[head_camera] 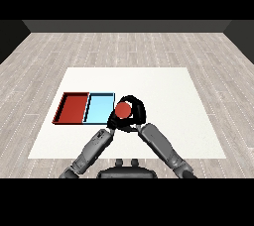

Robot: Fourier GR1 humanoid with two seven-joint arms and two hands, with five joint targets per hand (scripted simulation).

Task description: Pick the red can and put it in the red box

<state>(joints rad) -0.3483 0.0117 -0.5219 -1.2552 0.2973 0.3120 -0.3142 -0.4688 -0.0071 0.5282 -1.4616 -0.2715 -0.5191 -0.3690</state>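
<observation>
White bench [163,121] carries my shallow red tray [63,108] and light blue tray [111,108]; my right hand [136,111] curls round the round red can [122,111], just right of them.

Red can [122,110], wrapped by the black right hand [135,116]. Left of that hand, a light blue tray [99,109], then a red tray [73,108], on a white table [163,96]. Grey forearms. Beyond, pale grey wood-plank floor [129,46].

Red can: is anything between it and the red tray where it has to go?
Yes. The red can, held in the right hand, is just right of the light blue tray, which lies between it and the red tray.
</observation>
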